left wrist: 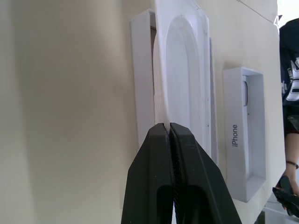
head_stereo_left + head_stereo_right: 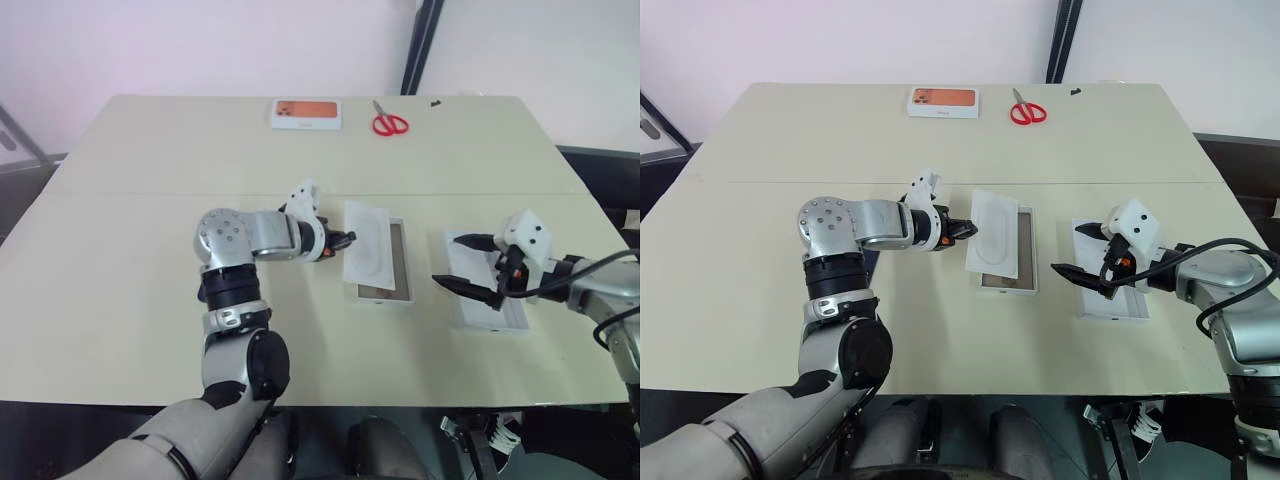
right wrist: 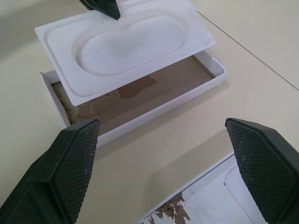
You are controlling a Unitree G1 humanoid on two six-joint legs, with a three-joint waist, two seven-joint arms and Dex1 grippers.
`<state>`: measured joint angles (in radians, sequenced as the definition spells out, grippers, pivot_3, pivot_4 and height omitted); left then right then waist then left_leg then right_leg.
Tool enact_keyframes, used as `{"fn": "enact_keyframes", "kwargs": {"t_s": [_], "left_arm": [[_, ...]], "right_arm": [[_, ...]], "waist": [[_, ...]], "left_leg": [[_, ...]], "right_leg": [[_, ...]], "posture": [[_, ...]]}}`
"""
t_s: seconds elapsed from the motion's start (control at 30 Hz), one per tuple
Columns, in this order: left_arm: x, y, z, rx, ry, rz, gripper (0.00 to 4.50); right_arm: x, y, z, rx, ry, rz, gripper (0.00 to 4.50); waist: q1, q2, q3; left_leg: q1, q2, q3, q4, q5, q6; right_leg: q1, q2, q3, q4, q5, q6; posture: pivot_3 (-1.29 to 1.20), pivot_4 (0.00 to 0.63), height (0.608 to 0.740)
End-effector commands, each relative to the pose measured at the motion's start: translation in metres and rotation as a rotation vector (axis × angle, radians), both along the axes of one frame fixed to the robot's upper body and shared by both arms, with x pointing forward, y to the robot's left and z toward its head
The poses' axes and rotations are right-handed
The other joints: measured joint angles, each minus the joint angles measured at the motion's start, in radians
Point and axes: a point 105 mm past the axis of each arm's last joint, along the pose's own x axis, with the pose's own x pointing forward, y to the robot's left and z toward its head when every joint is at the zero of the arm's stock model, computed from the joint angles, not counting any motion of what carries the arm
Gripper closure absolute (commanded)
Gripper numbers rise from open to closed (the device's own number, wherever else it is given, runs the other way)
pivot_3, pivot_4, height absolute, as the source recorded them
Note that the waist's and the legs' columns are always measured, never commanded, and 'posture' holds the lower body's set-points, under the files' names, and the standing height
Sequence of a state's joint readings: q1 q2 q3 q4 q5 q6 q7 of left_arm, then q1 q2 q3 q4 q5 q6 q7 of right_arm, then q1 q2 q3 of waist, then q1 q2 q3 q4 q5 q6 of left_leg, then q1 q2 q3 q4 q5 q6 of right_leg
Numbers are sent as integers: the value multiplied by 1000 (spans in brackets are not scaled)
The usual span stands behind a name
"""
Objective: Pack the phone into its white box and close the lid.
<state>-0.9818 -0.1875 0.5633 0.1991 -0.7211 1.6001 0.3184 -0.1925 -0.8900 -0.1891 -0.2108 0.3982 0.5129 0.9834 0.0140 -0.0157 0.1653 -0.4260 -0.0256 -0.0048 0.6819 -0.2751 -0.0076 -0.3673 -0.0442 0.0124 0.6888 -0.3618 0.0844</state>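
We are packing the white box (image 2: 395,265) at mid-table: our left claw (image 2: 345,240) is clenched on the insert card (image 2: 366,240) lying across it, the right claw (image 2: 472,263) gapes above the lid (image 2: 480,315) nearer the right edge, so next the card must be laid down into the box and let go

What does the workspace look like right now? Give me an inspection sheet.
Surface: beige table, with a seam across it.
Job's things: white box open, tan floor showing; lid lying inside up to its right.
Clutter: insert card partly over the white box; orange-topped box and red scissors at the far edge.
Grippers: left gripper shut on the insert card's edge; right gripper open above the lid.
Cables: black cable along the right arm.
Surroundings: pale wall, dark post.
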Motion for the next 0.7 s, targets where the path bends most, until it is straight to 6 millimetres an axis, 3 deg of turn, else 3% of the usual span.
{"fn": "enact_keyframes", "kwargs": {"t_s": [0.03, 0.5, 0.6, 0.7], "left_arm": [[-18, -40, 0, -72, 13, -104, 4474], [-21, -51, -5, -94, 28, -165, 4474], [-21, -51, -6, -106, 37, -166, 3578], [-22, -50, -5, -125, 39, -177, 2138]], "right_arm": [[0, 3, 13, -14, -51, 22, 0], [-1, 5, 12, -10, -48, 28, 0], [-1, 6, 12, -8, -48, 30, 0], [-1, 7, 11, -8, -47, 32, 0]], "waist": [[-1, 0, 0], [0, 0, 0], [-1, 0, 0], [-1, 0, 0]], "left_leg": [[0, 0, 0, 0, 0, 0], [0, 0, 0, 0, 0, 0], [0, 0, 0, 0, 0, 0], [0, 0, 0, 0, 0, 0]], "right_leg": [[0, 0, 0, 0, 0, 0], [0, 0, 0, 0, 0, 0], [0, 0, 0, 0, 0, 0], [0, 0, 0, 0, 0, 0]], "posture": [[0, 150, 740], [0, 150, 740], [0, 150, 740], [0, 150, 740]]}}
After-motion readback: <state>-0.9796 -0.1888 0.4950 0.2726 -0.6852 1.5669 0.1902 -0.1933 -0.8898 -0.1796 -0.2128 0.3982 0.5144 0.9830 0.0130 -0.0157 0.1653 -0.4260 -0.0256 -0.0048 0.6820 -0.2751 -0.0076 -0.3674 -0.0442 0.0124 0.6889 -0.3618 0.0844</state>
